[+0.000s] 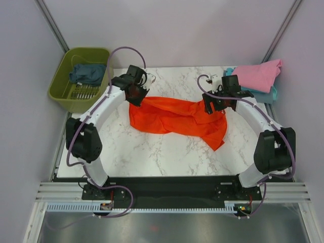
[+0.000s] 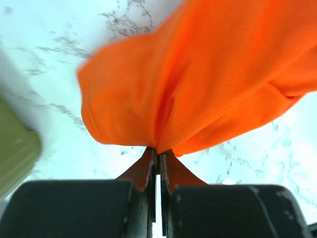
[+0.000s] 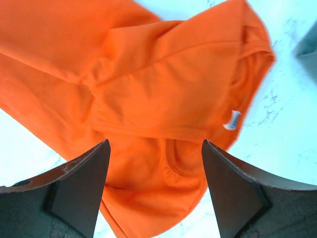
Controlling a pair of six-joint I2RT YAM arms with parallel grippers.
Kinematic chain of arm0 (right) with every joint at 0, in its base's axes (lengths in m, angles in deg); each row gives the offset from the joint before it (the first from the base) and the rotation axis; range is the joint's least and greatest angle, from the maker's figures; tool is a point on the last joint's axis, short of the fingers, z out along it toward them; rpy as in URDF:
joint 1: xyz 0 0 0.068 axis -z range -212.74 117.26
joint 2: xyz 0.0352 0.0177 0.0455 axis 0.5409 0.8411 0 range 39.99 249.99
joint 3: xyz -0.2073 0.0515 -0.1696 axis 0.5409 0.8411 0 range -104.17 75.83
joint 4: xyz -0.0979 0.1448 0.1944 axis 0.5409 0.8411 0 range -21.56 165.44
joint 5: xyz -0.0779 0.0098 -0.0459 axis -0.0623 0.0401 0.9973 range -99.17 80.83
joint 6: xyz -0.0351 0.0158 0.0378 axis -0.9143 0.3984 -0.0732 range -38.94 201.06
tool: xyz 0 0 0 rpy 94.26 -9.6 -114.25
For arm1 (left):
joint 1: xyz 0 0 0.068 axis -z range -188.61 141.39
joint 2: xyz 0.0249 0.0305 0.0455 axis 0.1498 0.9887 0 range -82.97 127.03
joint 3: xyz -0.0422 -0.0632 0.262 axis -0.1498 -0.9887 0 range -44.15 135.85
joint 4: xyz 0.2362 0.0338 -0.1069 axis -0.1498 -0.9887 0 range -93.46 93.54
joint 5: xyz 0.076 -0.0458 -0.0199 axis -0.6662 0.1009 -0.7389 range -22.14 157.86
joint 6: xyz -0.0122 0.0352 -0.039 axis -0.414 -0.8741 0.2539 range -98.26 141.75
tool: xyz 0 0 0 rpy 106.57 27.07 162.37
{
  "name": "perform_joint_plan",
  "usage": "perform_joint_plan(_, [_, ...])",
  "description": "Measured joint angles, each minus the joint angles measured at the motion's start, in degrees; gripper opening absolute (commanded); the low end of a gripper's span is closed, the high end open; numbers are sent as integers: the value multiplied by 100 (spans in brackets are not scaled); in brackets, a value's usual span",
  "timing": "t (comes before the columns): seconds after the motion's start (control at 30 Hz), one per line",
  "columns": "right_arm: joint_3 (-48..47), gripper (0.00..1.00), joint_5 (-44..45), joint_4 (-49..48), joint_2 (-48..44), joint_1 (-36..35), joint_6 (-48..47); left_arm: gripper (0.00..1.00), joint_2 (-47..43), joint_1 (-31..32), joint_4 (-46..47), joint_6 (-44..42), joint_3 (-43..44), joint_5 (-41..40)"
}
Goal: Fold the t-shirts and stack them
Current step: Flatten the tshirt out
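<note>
An orange-red t-shirt [image 1: 174, 119] lies crumpled across the middle of the marble table. My left gripper [image 1: 136, 97] is shut on its left edge; in the left wrist view the cloth [image 2: 198, 84] is pinched between the fingertips [image 2: 159, 151]. My right gripper [image 1: 211, 107] hovers open over the shirt's right part, and its wrist view shows the collar with a white label [image 3: 231, 120] just right of the right fingertip. A pink t-shirt [image 1: 257, 74] lies on a light teal one [image 1: 272, 94] at the back right. A dark slate-blue t-shirt [image 1: 87, 73] sits in the basket.
The olive-green plastic basket [image 1: 66, 96] stands off the table's back left corner, close to my left arm. The table's near half is bare marble [image 1: 152, 157]. Grey walls enclose the back and sides.
</note>
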Motion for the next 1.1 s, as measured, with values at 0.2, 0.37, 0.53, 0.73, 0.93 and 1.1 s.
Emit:
perform_joint_plan(0.2, [-22,84,144,15,-498,0,-7,2,-1390,0,-162,-671,-109,96])
perform_joint_plan(0.37, [-136,84,122,236,-815,0,-11,3,-2024,0,-940,-1735,116,507])
perform_joint_plan(0.53, [-39,83,-39,326,-953,0,-33,3,-2146,0,-1646,-2575,48,708])
perform_joint_plan(0.73, [-72,75,-702,476,-133,0,20,3,-1226,0,-1766,-2621,-514,811])
perform_joint_plan(0.93, [-616,67,-1294,739,1191,50,92,3,-671,-22,-1690,-2406,-651,894])
perform_joint_plan(1.1, [-1051,64,-1585,874,1873,157,116,4,-660,-35,-1600,-2234,-643,960])
